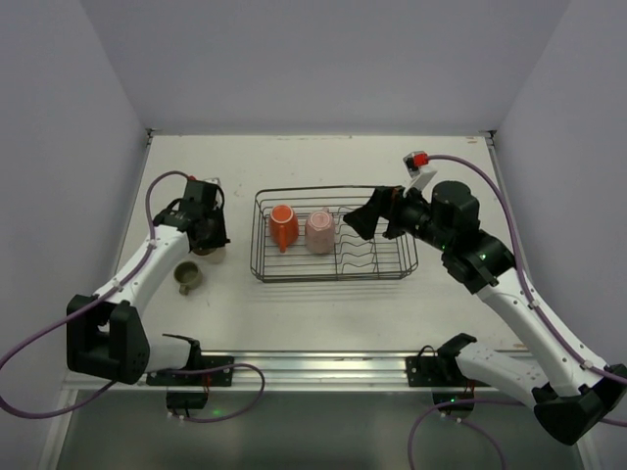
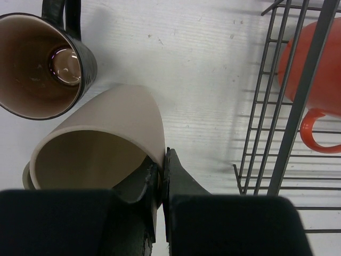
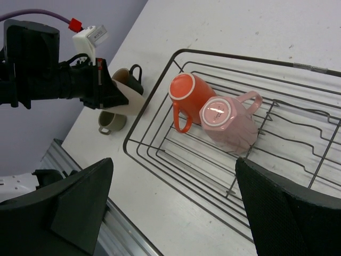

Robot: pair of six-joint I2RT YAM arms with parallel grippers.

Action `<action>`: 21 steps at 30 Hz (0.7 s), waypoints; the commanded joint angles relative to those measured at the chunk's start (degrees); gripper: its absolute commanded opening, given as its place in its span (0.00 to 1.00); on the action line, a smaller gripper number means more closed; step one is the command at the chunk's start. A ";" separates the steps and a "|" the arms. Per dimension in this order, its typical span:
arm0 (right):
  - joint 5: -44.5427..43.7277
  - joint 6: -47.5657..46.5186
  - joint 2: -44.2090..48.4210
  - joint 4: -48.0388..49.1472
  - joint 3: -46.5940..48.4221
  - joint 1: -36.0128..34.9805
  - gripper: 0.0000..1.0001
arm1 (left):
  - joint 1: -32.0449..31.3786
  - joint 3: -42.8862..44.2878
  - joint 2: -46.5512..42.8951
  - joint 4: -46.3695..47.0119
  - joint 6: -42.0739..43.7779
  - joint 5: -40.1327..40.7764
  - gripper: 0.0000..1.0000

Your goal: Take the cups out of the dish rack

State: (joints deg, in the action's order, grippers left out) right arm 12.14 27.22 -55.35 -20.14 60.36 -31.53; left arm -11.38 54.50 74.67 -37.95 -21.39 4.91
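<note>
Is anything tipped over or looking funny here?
The cream cup hangs tilted, its rim pinched in the left hand. The orange cup and pink cup in the dish rack lie tipped, bottoms showing. Nothing spilled.

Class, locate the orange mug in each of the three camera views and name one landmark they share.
Top external: orange mug in the dish rack's left end.
Left wrist: at the right edge, behind the rack wires.
Right wrist: upper centre, bottom up, beside the pink mug.
Shared landmark: the dish rack.
</note>
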 commanded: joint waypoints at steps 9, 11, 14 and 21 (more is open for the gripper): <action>0.25 0.46 1.21 0.89 -0.94 0.15 0.99 | -2.24 0.17 4.16 1.48 0.73 2.91 0.00; 0.16 0.37 1.30 0.89 -1.21 0.15 0.99 | -2.77 0.17 5.04 1.57 0.65 3.53 0.00; 0.07 0.20 1.30 0.89 -1.56 0.15 0.99 | -3.21 -0.10 5.48 1.66 0.47 4.23 0.00; 0.07 0.11 1.12 0.98 -2.44 0.15 0.99 | -3.48 0.25 0.75 2.18 -1.28 7.48 0.52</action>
State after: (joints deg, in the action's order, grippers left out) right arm 12.12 27.40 -55.00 -20.12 58.35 -31.53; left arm -14.35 54.48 78.89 -37.41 -21.76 8.82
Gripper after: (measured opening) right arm 0.987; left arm 0.491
